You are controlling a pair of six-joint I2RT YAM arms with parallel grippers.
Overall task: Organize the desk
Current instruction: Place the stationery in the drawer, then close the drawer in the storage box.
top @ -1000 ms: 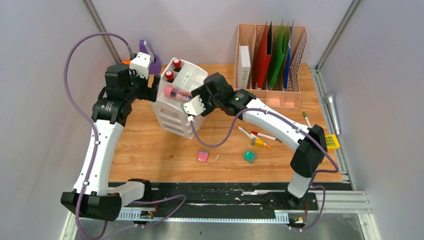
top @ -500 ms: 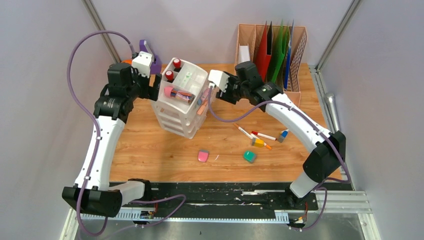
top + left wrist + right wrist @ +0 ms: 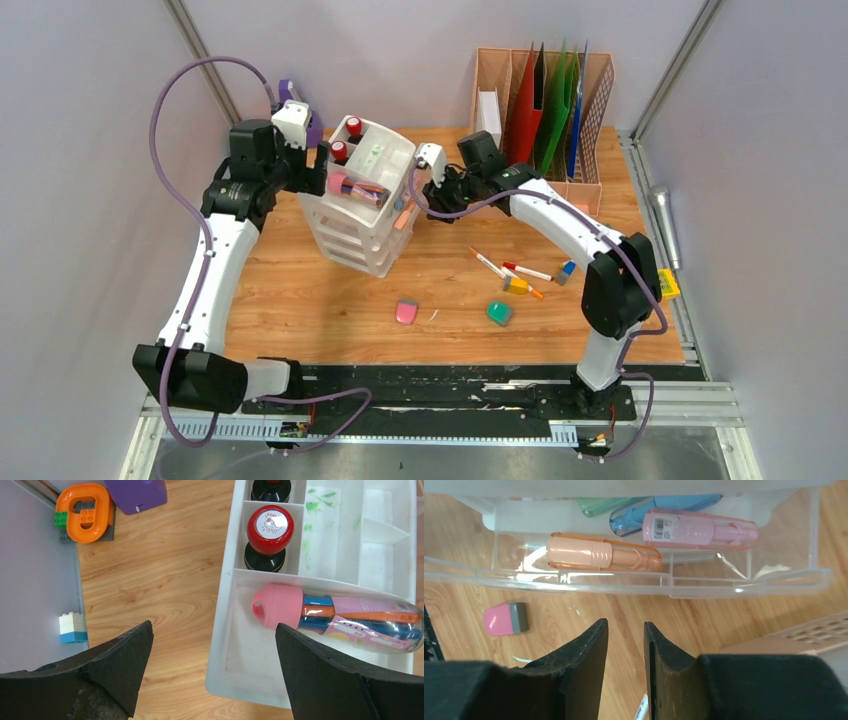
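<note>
Wooden desk [image 3: 300,290], partly hidden under drawer unit [image 3: 355,235]; left hand [image 3: 212,625] spread wide, right hand [image 3: 625,622] narrowly apart, empty.

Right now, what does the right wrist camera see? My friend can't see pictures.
The right gripper, its black fingers slightly apart and empty, points at a clear plastic drawer holding an orange pen, a pink pen and a blue pen. A pink eraser lies on the wooden desk at the picture's left.
</note>
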